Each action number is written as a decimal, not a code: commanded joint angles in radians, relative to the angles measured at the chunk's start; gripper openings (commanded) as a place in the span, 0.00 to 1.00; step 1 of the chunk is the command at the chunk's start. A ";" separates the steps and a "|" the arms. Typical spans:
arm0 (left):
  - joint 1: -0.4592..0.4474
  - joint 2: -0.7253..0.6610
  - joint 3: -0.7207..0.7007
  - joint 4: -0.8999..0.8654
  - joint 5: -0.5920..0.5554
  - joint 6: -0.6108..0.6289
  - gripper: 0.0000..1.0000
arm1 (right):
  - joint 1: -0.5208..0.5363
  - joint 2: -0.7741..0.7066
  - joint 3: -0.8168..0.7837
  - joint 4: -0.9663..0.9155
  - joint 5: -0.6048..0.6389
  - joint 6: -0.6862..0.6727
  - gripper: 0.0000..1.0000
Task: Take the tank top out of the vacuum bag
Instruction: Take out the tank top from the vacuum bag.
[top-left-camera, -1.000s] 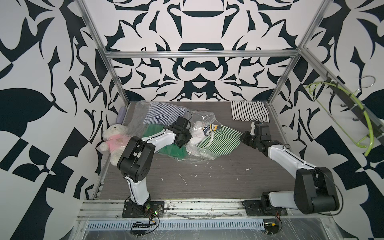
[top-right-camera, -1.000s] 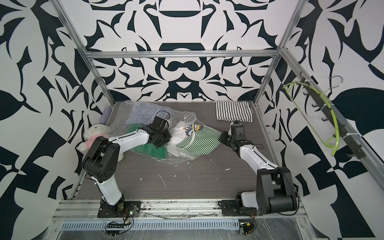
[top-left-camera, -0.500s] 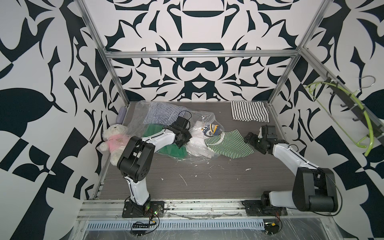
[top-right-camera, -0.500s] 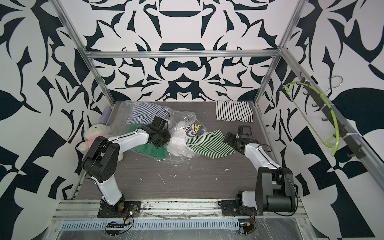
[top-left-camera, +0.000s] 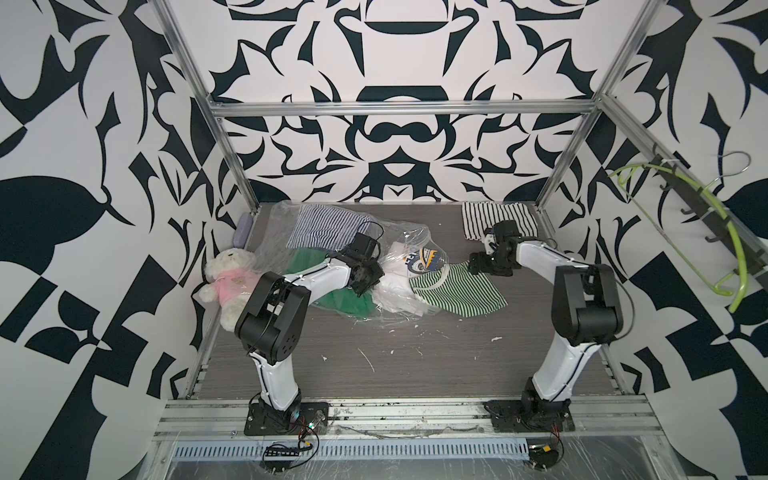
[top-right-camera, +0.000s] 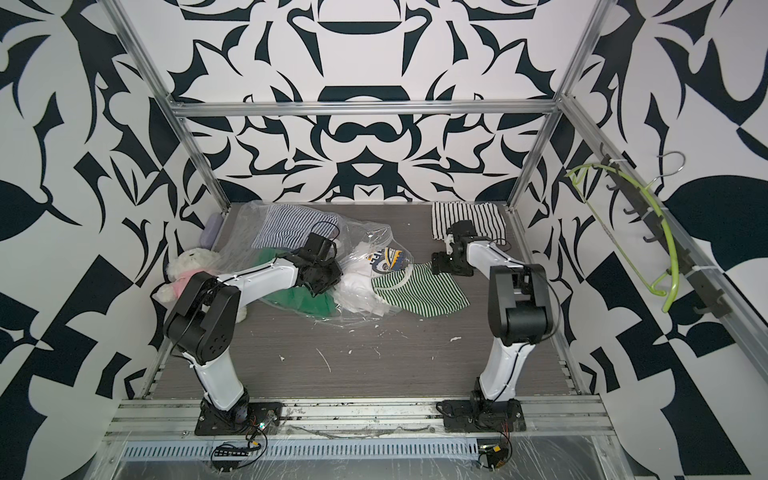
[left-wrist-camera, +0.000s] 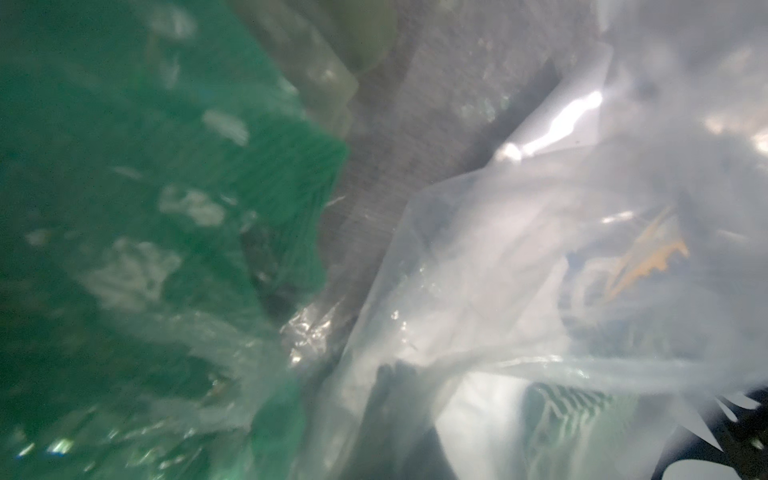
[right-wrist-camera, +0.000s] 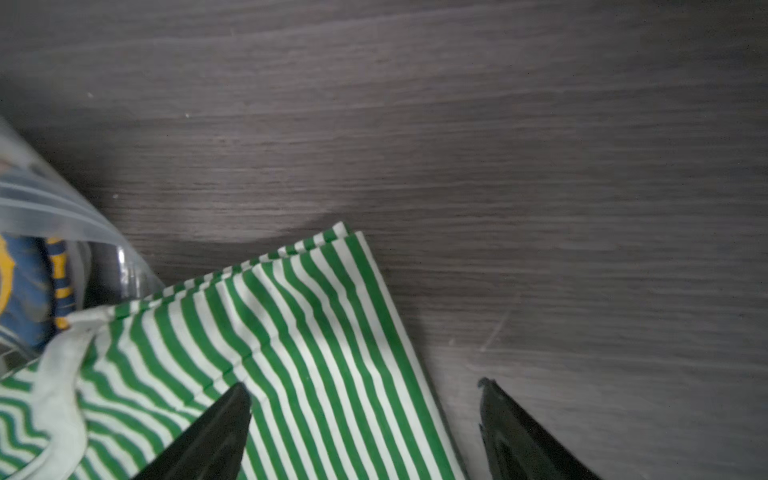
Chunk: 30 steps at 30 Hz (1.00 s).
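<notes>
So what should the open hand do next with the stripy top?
Probably close the right hand on the green striped tank top and drag it farther out: the hand hangs open astride its edge, and its far end overlaps the vacuum bag.

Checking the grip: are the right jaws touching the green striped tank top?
Cannot tell. Right wrist view: the open right gripper hangs over the tank top, height unclear.

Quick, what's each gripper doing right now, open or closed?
Left gripper: shut, seemingly pinching the vacuum bag.
Right gripper: open, empty, over the green-striped tank top.
</notes>
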 joint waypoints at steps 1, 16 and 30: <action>0.009 0.019 0.015 -0.013 0.008 0.001 0.00 | 0.027 0.033 0.082 -0.129 0.070 -0.058 0.76; 0.009 -0.014 -0.015 -0.015 -0.014 0.001 0.00 | 0.005 -0.068 0.002 -0.011 0.349 0.038 0.00; 0.009 -0.024 -0.016 -0.014 -0.018 0.001 0.00 | -0.197 -0.085 0.045 0.019 0.387 0.085 0.62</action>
